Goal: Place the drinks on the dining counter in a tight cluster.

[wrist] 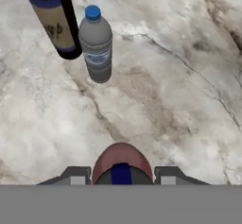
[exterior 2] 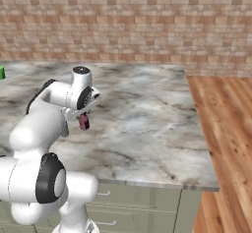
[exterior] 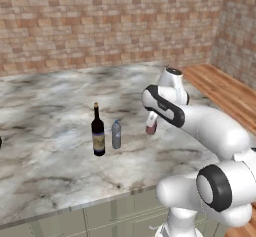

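On the dining counter [exterior: 50, 111] a tall dark wine bottle [exterior: 98, 133] and a shorter clear water bottle [exterior: 116, 135] with a blue cap stand close side by side. My gripper [exterior: 151, 122] is shut on the small red bottle [exterior: 151, 127], a short way to their right. I cannot tell whether the red bottle's base touches the marble. In the hand view the red bottle [wrist: 122, 161] sits between my fingertips [wrist: 75, 175], with the water bottle [wrist: 96, 46] and wine bottle [wrist: 54, 20] ahead. The right base view shows the red bottle [exterior 2: 84, 122] under my hand.
A brick wall [exterior: 100, 21] backs the counter. Wooden floor [exterior 2: 226, 129] lies past its right end. A small green cup [exterior 2: 2, 72] stands at the far left edge. Bare marble [exterior 2: 147, 114] spreads to the right of my hand.
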